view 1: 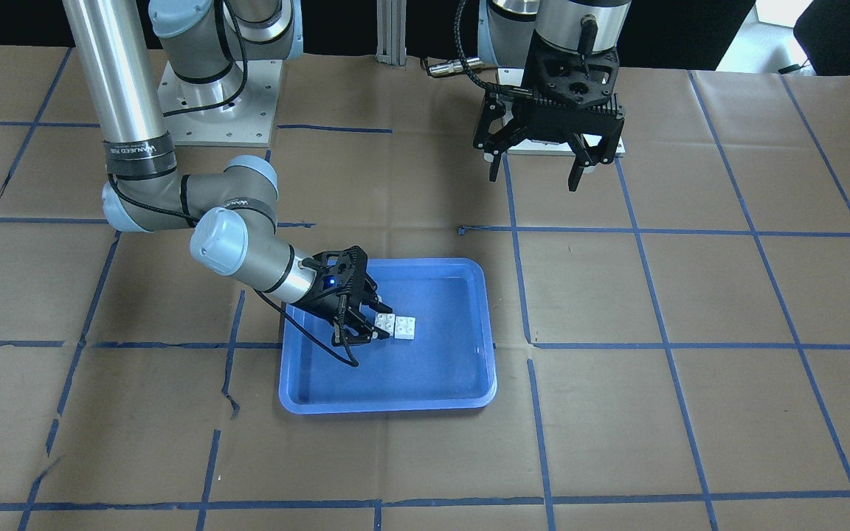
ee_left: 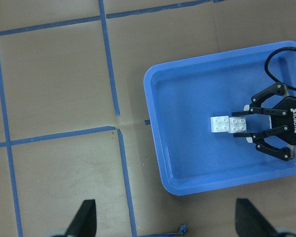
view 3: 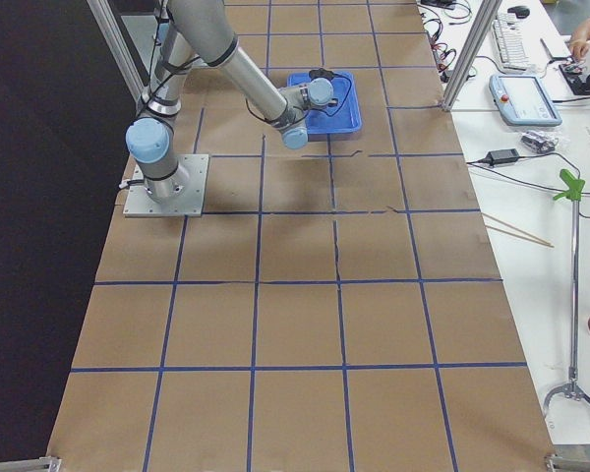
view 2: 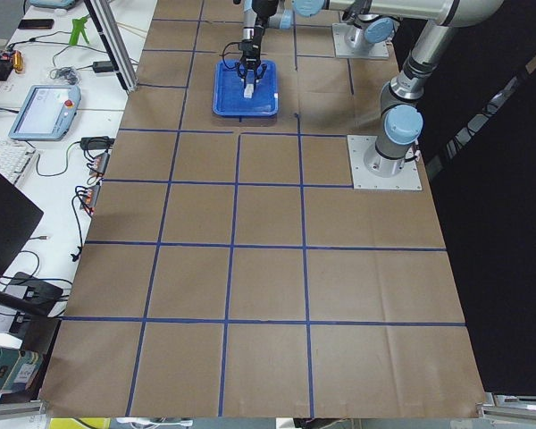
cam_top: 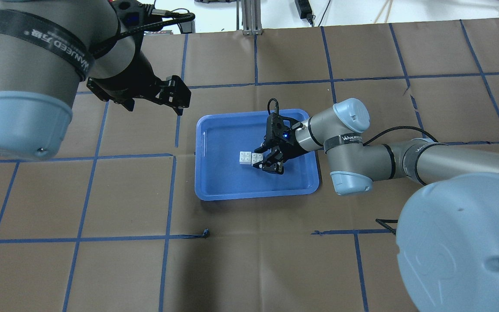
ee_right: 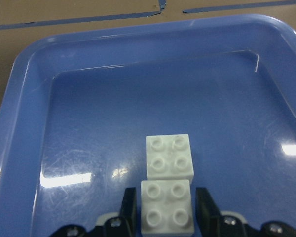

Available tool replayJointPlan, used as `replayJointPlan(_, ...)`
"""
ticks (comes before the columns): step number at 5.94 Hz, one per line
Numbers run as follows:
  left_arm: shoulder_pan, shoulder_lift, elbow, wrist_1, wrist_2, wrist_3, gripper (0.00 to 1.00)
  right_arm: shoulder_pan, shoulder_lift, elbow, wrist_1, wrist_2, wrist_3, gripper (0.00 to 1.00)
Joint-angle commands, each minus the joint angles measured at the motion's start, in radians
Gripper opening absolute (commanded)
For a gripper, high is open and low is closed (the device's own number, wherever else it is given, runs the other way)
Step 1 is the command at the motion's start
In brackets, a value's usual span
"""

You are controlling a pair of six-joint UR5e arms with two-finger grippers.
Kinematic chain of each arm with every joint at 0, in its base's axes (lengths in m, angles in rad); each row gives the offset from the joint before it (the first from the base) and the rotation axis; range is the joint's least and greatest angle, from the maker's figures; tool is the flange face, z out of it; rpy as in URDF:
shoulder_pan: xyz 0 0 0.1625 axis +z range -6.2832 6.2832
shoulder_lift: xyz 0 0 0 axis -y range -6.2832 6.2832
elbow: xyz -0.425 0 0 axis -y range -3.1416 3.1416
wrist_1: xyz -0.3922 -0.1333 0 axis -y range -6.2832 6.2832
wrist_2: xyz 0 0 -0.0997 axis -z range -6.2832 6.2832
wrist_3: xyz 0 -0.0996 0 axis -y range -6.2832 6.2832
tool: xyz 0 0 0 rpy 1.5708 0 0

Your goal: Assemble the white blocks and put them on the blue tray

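Observation:
Two white blocks lie side by side, touching, on the floor of the blue tray (view 1: 388, 404): one (view 1: 405, 327) free, the other (view 1: 386, 322) between the fingers of my right gripper (view 1: 382, 322). In the right wrist view the free block (ee_right: 169, 157) lies just beyond the straddled one (ee_right: 166, 206). Thin gaps show between that block and each finger, so the gripper (ee_right: 166, 212) is open. My left gripper (view 1: 534, 181) is open and empty. It hangs high over the table, away from the tray, and looks down on the tray (ee_left: 158, 148) and blocks (ee_left: 219, 124).
Brown paper with a blue tape grid covers the table (cam_top: 249, 260). The tray's raised rim (cam_top: 254, 195) surrounds the right gripper (cam_top: 258, 158). The arm base plates (view 1: 218, 103) stand at the robot's edge of the table.

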Motion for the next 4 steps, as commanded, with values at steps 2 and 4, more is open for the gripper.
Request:
replayJointPlan(2, -0.001, 0.001, 0.008, -0.01, -0.002, 0.0, 0.99, 0.0, -0.004, -0.006, 0.003, -0.003, 0.002, 0.99)
replayJointPlan(4, -0.001, 0.001, 0.008, -0.01, -0.002, 0.0, 0.99, -0.017, -0.048, -0.047, 0.04, -0.097, 0.014, 1.0)
